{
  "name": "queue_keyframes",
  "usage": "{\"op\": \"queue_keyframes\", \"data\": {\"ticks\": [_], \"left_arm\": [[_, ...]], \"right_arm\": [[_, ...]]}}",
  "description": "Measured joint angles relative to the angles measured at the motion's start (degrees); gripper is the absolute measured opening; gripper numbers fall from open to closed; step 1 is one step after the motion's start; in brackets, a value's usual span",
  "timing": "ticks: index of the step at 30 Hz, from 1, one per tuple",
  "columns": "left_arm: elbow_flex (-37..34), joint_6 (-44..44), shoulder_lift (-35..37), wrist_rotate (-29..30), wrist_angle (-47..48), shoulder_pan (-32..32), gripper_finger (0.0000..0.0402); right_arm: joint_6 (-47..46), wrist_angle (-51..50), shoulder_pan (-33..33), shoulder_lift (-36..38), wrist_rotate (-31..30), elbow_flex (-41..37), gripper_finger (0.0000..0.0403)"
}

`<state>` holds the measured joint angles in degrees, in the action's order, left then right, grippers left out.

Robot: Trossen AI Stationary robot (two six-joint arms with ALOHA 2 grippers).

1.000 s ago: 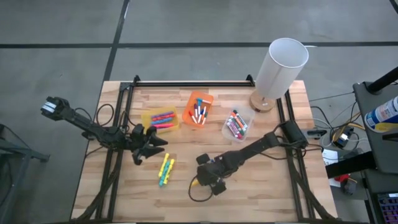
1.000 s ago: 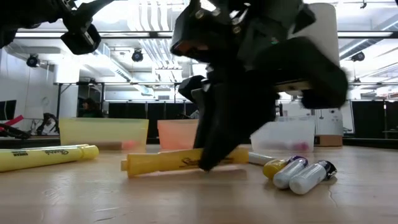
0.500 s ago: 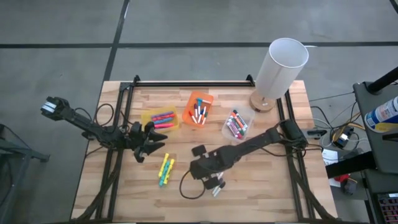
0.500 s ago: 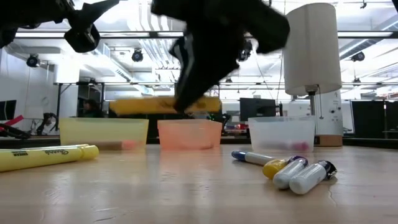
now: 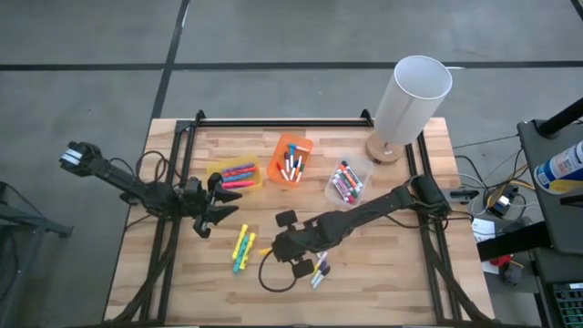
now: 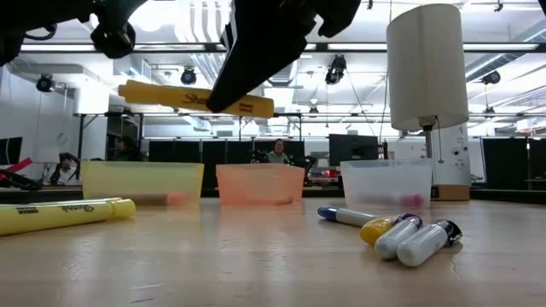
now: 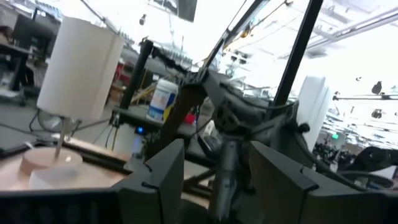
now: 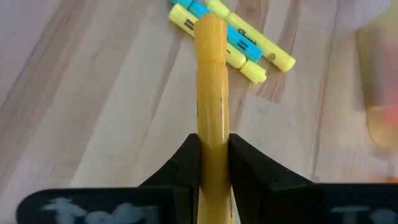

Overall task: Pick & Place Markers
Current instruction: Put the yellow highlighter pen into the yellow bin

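Partly sorted, by the look of it: going left to right across the table (image 5: 383,273), a yellow bin (image 5: 235,173) with pink and red markers, an orange bin (image 5: 291,160) with a mixed handful, a clear bin (image 5: 347,182) with a fuller bunch of dark and red ones. Still loose on the wood: a small cluster (image 5: 242,248) of yellow and blue markers lying left of centre, and a few stubby markers (image 5: 318,271) near the front, just under the right arm. Probably well over half done, with these loose ones left to go in. At the far left, the left gripper (image 5: 215,206) waiting above the table between the yellow bin and the cluster, fingers partly open, nothing between them. Further right, the right gripper (image 8: 211,168) raised clear of the table, closed firmly round a yellow marker (image 8: 211,81); pinched near one end, the rest sticking out ahead of the fingers (image 8: 183,165). From table height, that marker hanging nearly level, slightly tilted, well above the bins. In the wrist picture, held out over bare wood with the loose cluster just past its tip. At the far right, a white lamp (image 5: 410,100) standing in the back corner, apart from the work.
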<state>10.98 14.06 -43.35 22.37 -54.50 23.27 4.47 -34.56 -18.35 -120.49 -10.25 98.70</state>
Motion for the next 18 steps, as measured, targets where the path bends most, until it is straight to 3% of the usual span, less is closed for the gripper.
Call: {"op": "queue_keyframes", "data": {"ticks": [18], "left_arm": [[0.0, 1.1, -0.8, 0.1, 0.2, 0.0, 0.0174]], "right_arm": [[-1.9, -1.2, 0.0, 0.0, 0.1, -0.5, 0.0056]]}}
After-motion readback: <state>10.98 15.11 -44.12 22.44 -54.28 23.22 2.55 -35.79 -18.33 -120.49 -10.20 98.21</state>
